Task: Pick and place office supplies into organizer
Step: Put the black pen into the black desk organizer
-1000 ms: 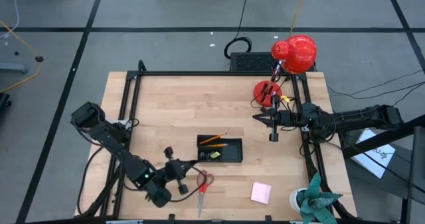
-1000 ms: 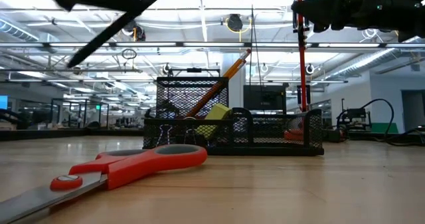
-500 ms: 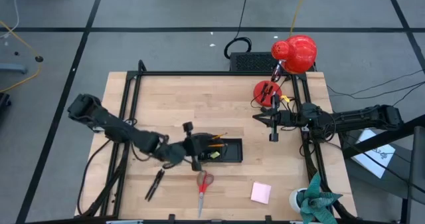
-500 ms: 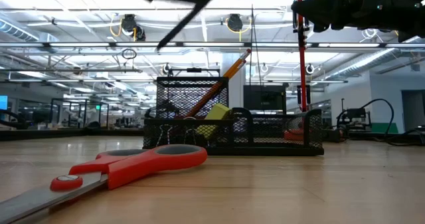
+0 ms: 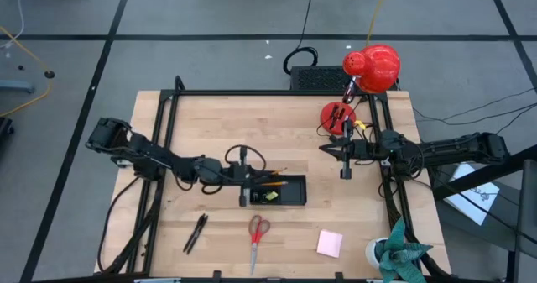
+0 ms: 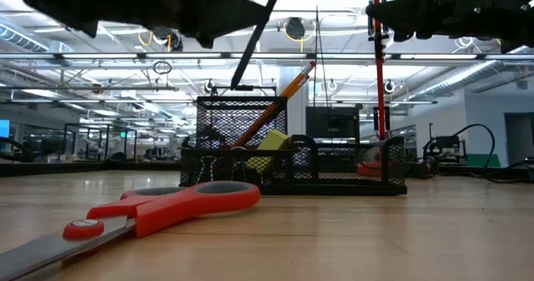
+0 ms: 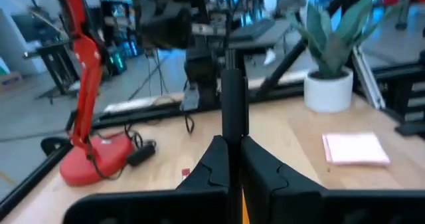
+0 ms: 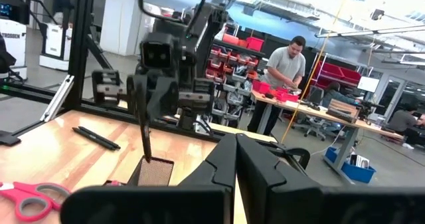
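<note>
I see my left gripper pinching a black pen over the black mesh organizer mid-table (tip down), right gripper pressed together near the right edge.

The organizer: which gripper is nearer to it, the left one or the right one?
The left. The left gripper, shut on a black pen, hangs just above the organizer at its left end. The right gripper waits far off, near the table's right edge beside the red lamp.
</note>
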You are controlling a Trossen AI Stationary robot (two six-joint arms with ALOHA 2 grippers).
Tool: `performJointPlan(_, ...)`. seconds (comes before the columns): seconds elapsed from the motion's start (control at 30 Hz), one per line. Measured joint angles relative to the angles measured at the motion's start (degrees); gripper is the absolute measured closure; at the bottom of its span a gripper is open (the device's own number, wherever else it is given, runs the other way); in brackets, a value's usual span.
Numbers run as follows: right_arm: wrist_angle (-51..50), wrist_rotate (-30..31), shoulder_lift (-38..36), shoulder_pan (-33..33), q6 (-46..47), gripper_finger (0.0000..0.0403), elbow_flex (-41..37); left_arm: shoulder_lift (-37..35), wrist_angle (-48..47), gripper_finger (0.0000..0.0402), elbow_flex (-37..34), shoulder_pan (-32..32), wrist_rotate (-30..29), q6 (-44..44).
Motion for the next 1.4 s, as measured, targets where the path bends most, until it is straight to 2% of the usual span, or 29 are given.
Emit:
performJointPlan(0.17,-0.12,0.09,0.00,-0.02,-1.22,0.0399,0.00,4.16,2.88,0.0383,-1.91,0.59,-0.87,-3.03)
performJointPlan(0.3,0.56,0.13,0.00,-0.02,-1.33,0.0399,0.00,8.01,7.21,0.0393,-1.56,0.97,-0.27,-2.59)
performJointPlan(0.53,0.73,0.17,-0.01,-0.02,-1.33,0.0399,0.00,10.80,6.44,0.0383,-1.71,3.05,0.05,-4.38)
performJointPlan(0.77,0.94,0.20,0.00,-0.02,-1.36,0.0399,0.00,11.01,4.21,0.0395,-1.69,4.49,2.74,-6.09)
performJointPlan(1.4,0.92,0.20,0.00,-0.02,-1.51,0.0399,0.00,10.79,5.40,0.0280,-1.69,4.97,2.78,-7.38)
